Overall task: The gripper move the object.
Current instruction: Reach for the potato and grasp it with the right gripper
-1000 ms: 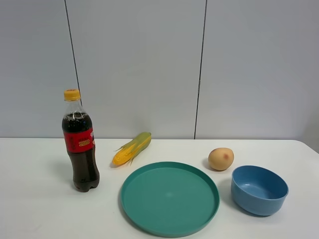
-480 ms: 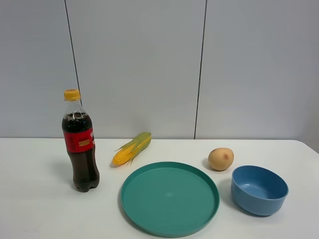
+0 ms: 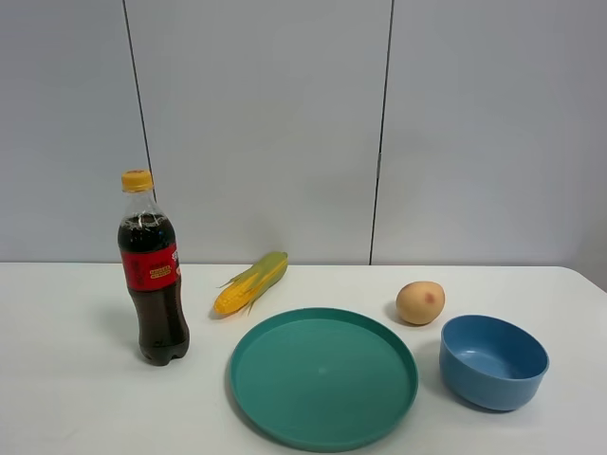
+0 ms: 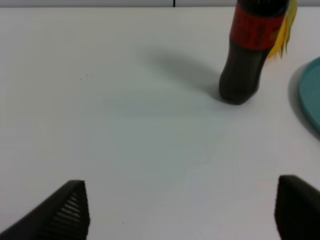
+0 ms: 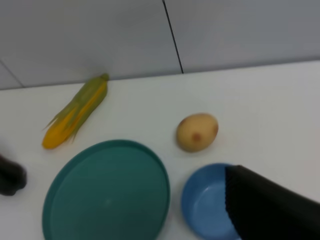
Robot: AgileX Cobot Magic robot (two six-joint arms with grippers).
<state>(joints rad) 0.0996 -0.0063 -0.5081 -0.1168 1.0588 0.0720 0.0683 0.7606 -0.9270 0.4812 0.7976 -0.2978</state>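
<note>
The potato (image 3: 420, 302) lies on the white table (image 3: 66, 408) just past the far right rim of the teal plate (image 3: 322, 379), touching neither the plate nor anything else, with a reddish blotch turned toward the high camera. The blue bowl (image 3: 493, 361) sits just beside the plate on its right, a narrow strip of table between them, and the potato rests behind that gap, nearer the wall than either. The corn cob (image 3: 250, 282) lies on its side behind the plate's left half, slanted, its green end pointing away from the plate toward the wall. The cola bottle (image 3: 152, 270) stands upright to the plate's left, apart from it, yellow cap on. The left gripper (image 4: 182, 212) hangs over bare table on the bottle's side of the plate, farther from the plate than the bottle is, its two black fingers spread wide with nothing between them: released. Of the right gripper (image 5: 267, 210) only one black finger shows, overlapping the bowl's edge away from the plate in the wrist view, with the potato clear of it; whether this pincer is released or clenched I cannot tell
</note>
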